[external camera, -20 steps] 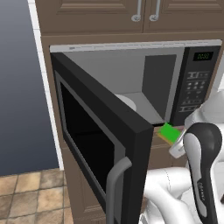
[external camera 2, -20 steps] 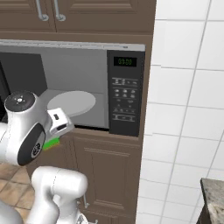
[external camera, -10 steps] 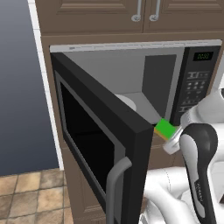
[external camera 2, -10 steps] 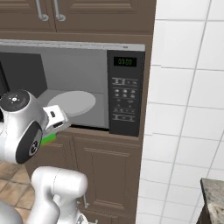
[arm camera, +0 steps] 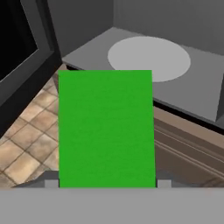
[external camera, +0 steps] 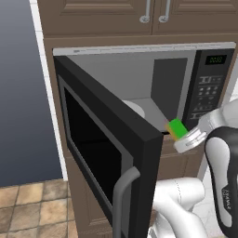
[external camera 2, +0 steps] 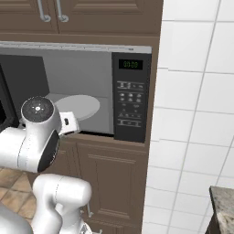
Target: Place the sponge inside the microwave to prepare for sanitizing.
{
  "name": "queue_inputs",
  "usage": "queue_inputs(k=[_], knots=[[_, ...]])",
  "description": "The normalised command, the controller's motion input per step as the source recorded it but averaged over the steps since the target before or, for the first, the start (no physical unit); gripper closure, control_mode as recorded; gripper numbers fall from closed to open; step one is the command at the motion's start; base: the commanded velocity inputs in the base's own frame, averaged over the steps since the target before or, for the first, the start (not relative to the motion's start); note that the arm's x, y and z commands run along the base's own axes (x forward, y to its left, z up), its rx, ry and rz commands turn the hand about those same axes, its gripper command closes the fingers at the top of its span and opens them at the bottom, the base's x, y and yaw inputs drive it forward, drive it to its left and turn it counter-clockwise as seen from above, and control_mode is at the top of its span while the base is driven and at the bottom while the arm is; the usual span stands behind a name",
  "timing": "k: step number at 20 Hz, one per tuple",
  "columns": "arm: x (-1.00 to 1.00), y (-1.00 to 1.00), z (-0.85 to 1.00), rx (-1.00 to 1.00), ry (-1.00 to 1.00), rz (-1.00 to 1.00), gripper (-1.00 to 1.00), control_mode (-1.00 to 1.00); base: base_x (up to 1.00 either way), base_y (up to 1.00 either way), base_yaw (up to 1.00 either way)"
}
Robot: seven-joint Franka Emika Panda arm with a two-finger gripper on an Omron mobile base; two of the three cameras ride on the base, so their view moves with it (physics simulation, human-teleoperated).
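Carrying the sponge (external camera: 177,128) clamped in the pincer (external camera: 182,135), the arm holds it at centre right of the left base view — just outside the microwave (external camera: 153,88) opening, door (external camera: 109,153) swung wide, level with the turntable (arm camera: 148,58) for insertion.

Sponge (external camera: 177,128) just outside the open microwave (external camera: 153,83), before its turntable (arm camera: 148,58), door (external camera: 102,148) swung left
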Motion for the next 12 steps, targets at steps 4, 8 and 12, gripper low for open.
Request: queue_inputs(k=[4, 8, 12], knots=[[0.00, 0.01, -0.13, 0.18, -0.31, -0.03, 1.00, -1.00, 0.00, 0.00, 0.00], [0.00, 0.21, -0.19, 0.03, -0.30, -0.03, 1.00, -1.00, 0.00, 0.00, 0.00], [0.00, 0.31, -0.61, 0.00, -0.25, 0.00, 1.00, -1.00, 0.00, 0.00, 0.00]])
